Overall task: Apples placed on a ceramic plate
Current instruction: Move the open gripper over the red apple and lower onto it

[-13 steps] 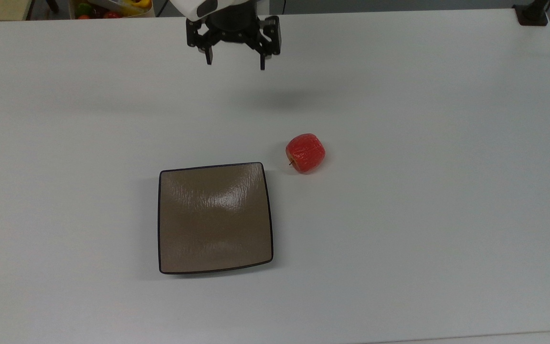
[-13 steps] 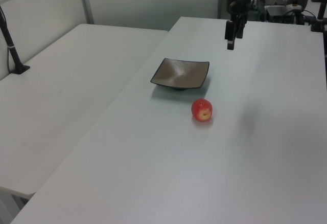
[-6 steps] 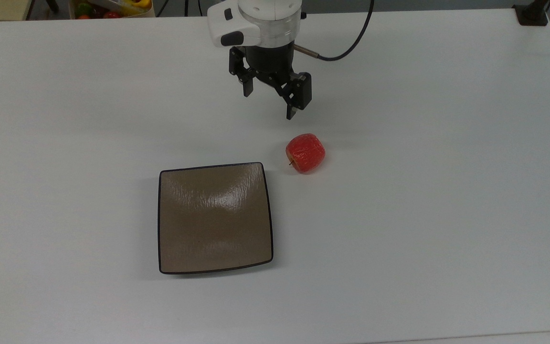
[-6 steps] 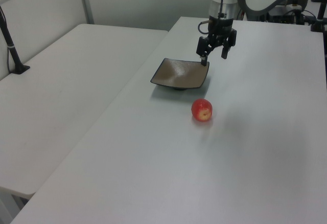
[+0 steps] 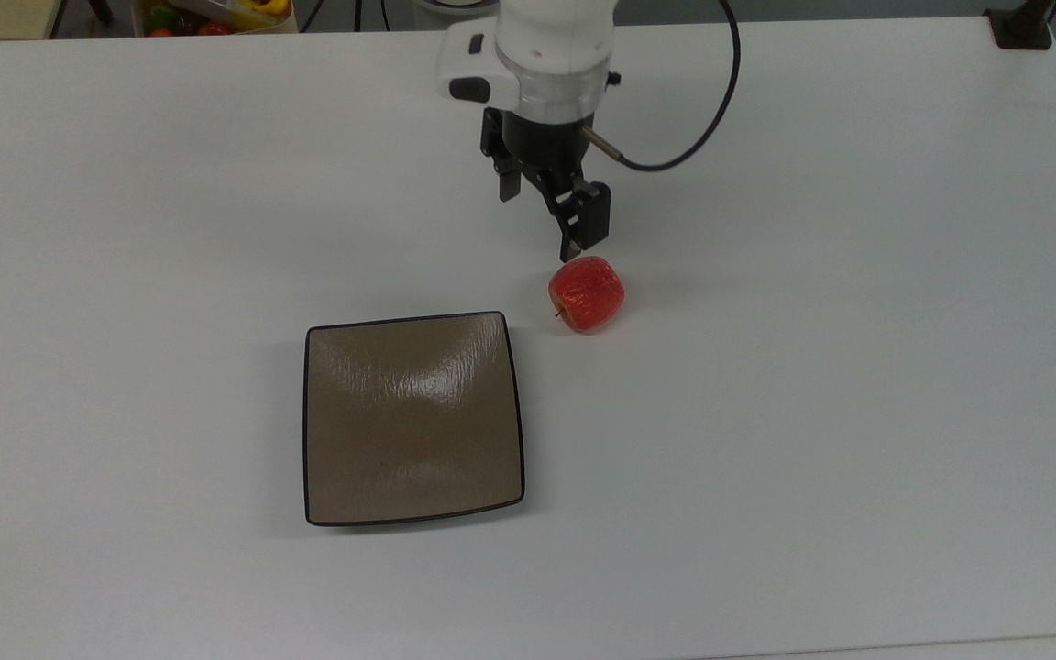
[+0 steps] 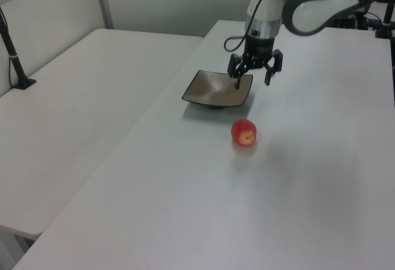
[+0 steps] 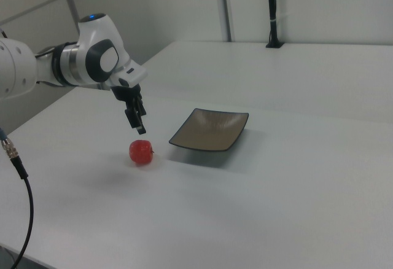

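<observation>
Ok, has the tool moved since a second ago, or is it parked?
Yes. In the top view the tool has come down from the table's far edge toward the apple, which has stayed beside the brown plate.

No lettering, label, brand mark, number or sign can be read on anything in these views.

Arm [image 5: 551,41]: glossy white rounded shells, grey band at joint in right view, small blue light on top. Wrist ends in a pale ring. Gripper [image 5: 540,220]: black, two slim fingers [image 5: 572,246]. Black cable [image 5: 716,110] loops from a metal plug beside the gripper.
</observation>
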Tool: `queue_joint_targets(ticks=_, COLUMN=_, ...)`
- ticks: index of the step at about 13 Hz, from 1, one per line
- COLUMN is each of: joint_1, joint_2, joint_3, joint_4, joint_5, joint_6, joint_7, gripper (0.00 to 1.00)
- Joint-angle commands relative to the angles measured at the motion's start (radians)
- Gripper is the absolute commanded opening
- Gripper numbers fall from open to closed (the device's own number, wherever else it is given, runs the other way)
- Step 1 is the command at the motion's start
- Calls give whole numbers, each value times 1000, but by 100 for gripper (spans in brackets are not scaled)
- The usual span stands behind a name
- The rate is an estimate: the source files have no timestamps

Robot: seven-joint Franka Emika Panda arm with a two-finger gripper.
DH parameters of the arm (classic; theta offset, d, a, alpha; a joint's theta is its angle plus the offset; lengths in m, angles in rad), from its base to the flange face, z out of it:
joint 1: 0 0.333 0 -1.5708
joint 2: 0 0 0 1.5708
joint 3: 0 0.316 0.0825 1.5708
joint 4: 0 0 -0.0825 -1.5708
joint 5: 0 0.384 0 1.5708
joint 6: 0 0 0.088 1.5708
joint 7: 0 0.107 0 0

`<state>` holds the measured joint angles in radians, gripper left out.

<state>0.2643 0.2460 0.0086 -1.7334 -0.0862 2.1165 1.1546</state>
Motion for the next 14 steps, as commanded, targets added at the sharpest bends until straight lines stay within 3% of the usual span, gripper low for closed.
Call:
queue_joint_targets(ticks=1, joint_1=53, joint_2=73, joint_3=2, joint_4=0, joint_5=-93, joint_6=51, joint_7=164, gripper=100)
queue_joint_targets(ticks=3, joint_1=66, joint_2=111, joint_3=16, joint_4=0, joint_5=-138, joint_6=75, joint_7=229, gripper=100)
queue_joint_targets(ticks=14, joint_1=69, joint_2=191, joint_3=30, joint_4=0, joint_5=-158, joint_6=160, joint_7=251, gripper=100)
